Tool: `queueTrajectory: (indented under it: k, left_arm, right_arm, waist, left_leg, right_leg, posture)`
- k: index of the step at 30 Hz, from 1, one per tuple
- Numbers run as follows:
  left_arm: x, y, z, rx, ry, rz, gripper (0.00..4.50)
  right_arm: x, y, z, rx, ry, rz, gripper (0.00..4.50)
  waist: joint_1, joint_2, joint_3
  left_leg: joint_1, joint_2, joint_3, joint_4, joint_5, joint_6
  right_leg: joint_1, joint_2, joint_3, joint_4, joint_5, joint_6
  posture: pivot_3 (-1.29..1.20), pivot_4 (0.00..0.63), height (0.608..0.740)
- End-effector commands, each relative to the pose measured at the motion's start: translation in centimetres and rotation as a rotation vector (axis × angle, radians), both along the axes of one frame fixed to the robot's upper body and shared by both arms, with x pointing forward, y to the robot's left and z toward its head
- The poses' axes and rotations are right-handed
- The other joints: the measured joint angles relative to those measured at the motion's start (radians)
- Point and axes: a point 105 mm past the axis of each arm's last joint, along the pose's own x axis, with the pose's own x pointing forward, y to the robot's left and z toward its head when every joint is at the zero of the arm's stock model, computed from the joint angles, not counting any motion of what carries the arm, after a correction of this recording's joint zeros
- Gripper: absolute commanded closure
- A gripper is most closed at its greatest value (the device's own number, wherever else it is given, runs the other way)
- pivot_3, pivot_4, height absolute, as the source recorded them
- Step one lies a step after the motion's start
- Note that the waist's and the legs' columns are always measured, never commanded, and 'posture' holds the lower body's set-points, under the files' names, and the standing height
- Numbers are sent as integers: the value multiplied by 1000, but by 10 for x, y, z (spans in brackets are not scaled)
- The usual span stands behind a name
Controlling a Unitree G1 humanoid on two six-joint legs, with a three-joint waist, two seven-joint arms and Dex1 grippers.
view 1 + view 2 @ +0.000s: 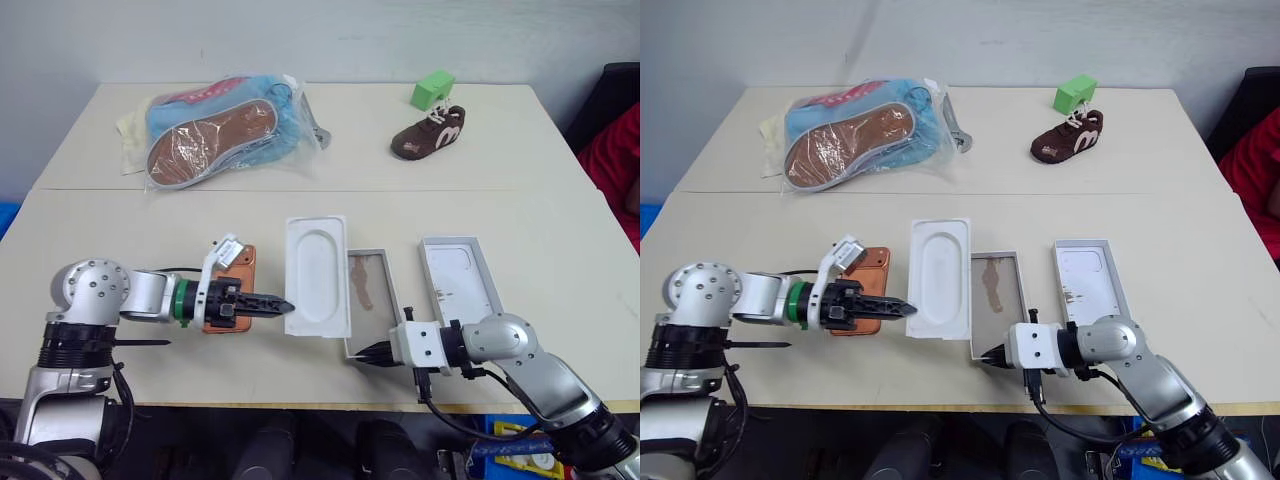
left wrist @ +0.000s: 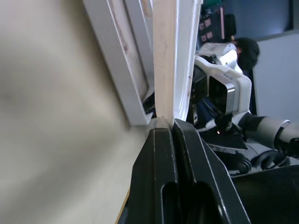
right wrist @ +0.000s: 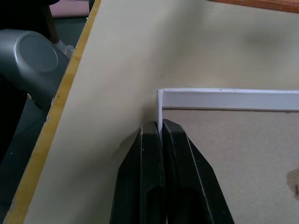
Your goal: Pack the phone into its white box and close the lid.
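The orange phone [image 1: 235, 285] lies flat on the table, partly under my left wrist. My left gripper [image 1: 287, 305] is shut on the near left edge of a thin white plastic insert [image 1: 318, 270], whose right side overlaps the white box [image 1: 372, 290]. That box has a brownish stained floor. In the left wrist view the insert [image 2: 170, 56] runs edge-on out of the shut fingers [image 2: 156, 154]. My right gripper [image 1: 364, 352] is shut on the white box's near wall by its left corner [image 3: 160, 100]. The lid [image 1: 458, 278] lies open side up to the right of the box.
On the far table sit a plastic bag of blue slippers [image 1: 225, 125], a brown shoe [image 1: 430, 135] and a green block [image 1: 433, 88]. A person's red sleeve [image 1: 615, 165] shows at the right edge. The table's front edge [image 1: 300, 405] runs just below both grippers.
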Motion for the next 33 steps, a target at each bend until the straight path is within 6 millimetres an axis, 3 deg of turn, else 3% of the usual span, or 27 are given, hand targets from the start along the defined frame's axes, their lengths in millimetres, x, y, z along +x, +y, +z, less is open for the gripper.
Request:
queueTrajectory:
  k: [1, 2, 5, 10, 11, 13, 18, 21, 24, 30, 33]
  left_arm:
    - [3, -12, 5, 4, -33, -21, 4500]
    - [4, -15, 3, 16, -31, -25, 4500]
    - [6, -21, 1, 19, -26, -25, 4500]
    - [12, -32, -1, 6, -6, -23, 4500]
    - [12, -39, 0, -1, -3, -38, 4500]
    - [13, -49, 0, 1, -5, -61, 4500]
    - [19, -66, -11, 27, 32, -41, 4500]
    - [17, -71, -20, 61, 39, -28, 4500]
    - [6, -77, -22, 60, 33, -73, 4500]
    - [5, -79, -28, 101, 52, -63, 4500]
    - [5, -79, -30, 125, 44, -58, 3882]
  right_arm:
    - [4, 1, -3, -17, -40, 0, 4475]
    - [4, 1, -1, -17, -40, 1, 4475]
    - [2, 1, 9, -3, -17, -2, 3893]
    - [-9, -9, 40, 59, -4, -52, 2342]
    - [-14, -19, 55, 111, 25, -108, 1969]
    - [-22, -39, 76, 173, 65, -208, 1633]
    - [-25, -79, 97, 197, 53, -436, 41]
    - [-27, -86, 101, 213, 56, -489, 12]
    - [-29, -82, 100, 230, 64, -505, 12]
    - [-28, -79, 96, 234, 68, -514, 12]
    - [-26, -80, 95, 233, 66, -521, 0]
  waist:
    - [0, 0, 0]
    - [1, 0, 0]
    - [1, -1, 0]
    - [3, -1, 0]
    - [4, -2, 0]
    - [8, -4, 0]
    - [30, -6, 1]
    - [27, -7, 1]
    - [25, -7, 1]
    - [30, -7, 1]
    - [30, -7, 1]
  left_leg:
    - [0, 0, 0, 0, 0, 0]
    - [0, 0, 0, 0, 0, 0]
    - [0, 0, 0, 1, 0, 0]
    - [0, 0, 0, 1, 0, 0]
    - [0, 0, 0, 1, 0, 0]
    - [0, 0, 0, 1, 0, 0]
    - [-1, -1, -1, 5, -2, 3]
    - [-1, 0, 0, 6, -3, 3]
    - [-1, 0, 1, 6, -3, 2]
    - [-1, -1, 1, 7, -3, 3]
    - [-1, -1, 1, 7, -3, 3]
  right_leg:
    - [0, 0, 0, 0, 0, 0]
    - [0, 0, 0, 0, 0, 0]
    - [0, 0, 0, 1, 0, 0]
    - [0, 0, 0, 1, 0, 0]
    - [0, 0, 0, 1, 0, 0]
    - [0, 0, 0, 1, 0, 0]
    - [5, 0, -1, -4, 1, 1]
    - [4, 0, 0, -3, 1, 1]
    - [4, 0, 1, -2, 1, 1]
    - [4, 0, 1, -2, 1, 2]
    - [4, 0, 1, -3, 1, 2]
  posture:
    - [0, 150, 740]
    - [0, 150, 740]
    - [0, 150, 740]
    - [0, 150, 740]
    - [0, 150, 740]
    - [0, 150, 740]
    - [0, 150, 740]
    - [0, 150, 740]
    - [0, 150, 740]
    - [0, 150, 740]
    - [0, 150, 740]
